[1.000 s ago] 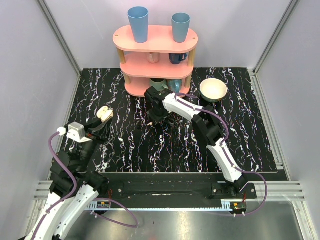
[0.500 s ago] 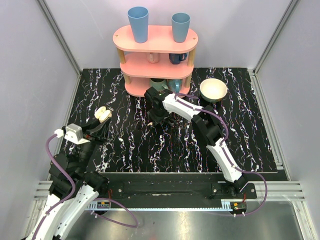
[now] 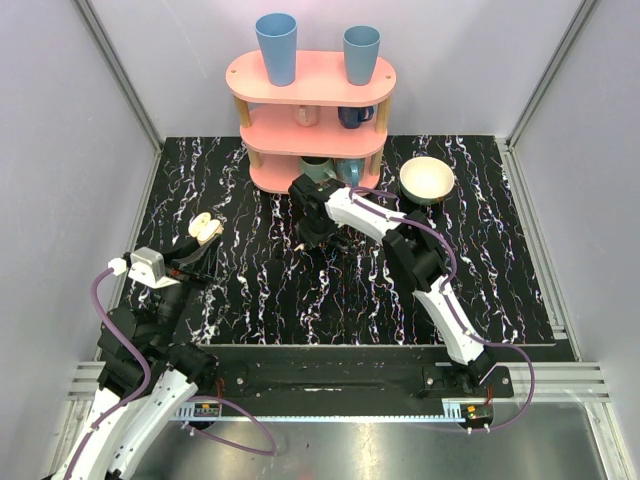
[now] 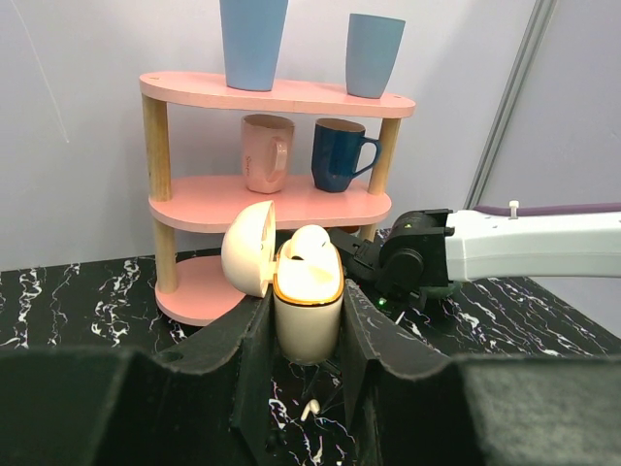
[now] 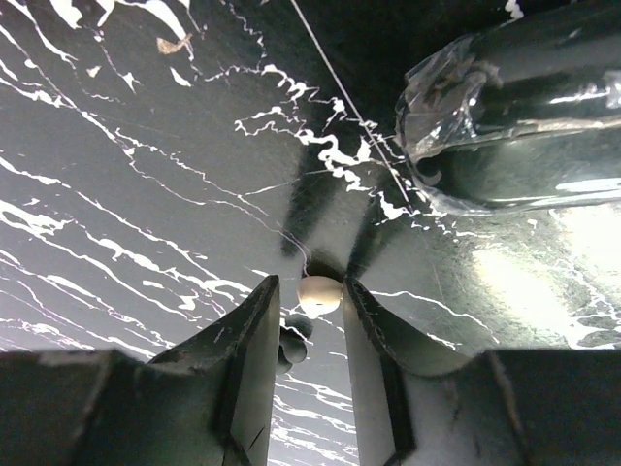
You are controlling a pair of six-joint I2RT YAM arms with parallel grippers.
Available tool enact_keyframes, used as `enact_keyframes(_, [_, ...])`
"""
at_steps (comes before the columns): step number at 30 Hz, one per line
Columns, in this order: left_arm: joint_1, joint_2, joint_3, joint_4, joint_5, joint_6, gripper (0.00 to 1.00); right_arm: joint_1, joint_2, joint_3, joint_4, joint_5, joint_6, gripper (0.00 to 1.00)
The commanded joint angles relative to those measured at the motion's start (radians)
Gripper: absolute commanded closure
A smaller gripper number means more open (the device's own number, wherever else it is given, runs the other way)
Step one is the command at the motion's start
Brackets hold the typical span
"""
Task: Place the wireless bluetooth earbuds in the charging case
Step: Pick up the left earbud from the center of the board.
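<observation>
Left wrist view, nearest first: left gripper (image 4: 307, 316) clamped tight on the charging case (image 4: 308, 320), held upright over the marbled table (image 4: 58, 301), lid swung open to the left, first earbud (image 4: 310, 241) already poking up from its seat. Farther out, mid-table, by the right wrist view: right gripper (image 5: 312, 296) nose-down with jaws apart, straddling the second earbud (image 5: 319, 294) where it lies on the table; a sliver of gap on one side, so not yet pinched. Beyond, just behind that gripper, pink shelf (image 3: 310, 75) with mugs and cups; cream bowl (image 3: 427, 180) far right. Step in hand, by the look of it: picking up the remaining bud, half the job done. Next: close gently on so small and round a thing, lift straight, carry near and left to the case, line up over the free hollow, lower in.
</observation>
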Motion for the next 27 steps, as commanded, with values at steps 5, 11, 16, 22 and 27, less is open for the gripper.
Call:
enact_keyframes(5, [0.0, -0.001, -0.003, 0.03, -0.029, 0.013, 1.0, 0.005, -0.018, -0.032, 0.018, 0.002, 0.01, 0.61])
enact_keyframes(11, [0.0, 0.001, -0.002, 0.032, -0.035, 0.015, 1.0, 0.005, -0.018, -0.046, 0.034, -0.005, 0.009, 0.62])
enact_keyframes(16, [0.0, 0.007, -0.003, 0.035, -0.032, 0.015, 1.0, 0.005, -0.024, -0.054, 0.035, -0.001, 0.01, 0.64])
enact_keyframes(22, [0.0, 0.004, 0.0, 0.032, -0.037, 0.015, 1.0, 0.005, -0.033, -0.063, 0.04, 0.01, 0.004, 0.73])
enact_keyframes(27, [0.0, 0.001, 0.0, 0.027, -0.038, 0.013, 1.0, 0.005, -0.047, -0.07, 0.051, 0.031, -0.019, 0.82])
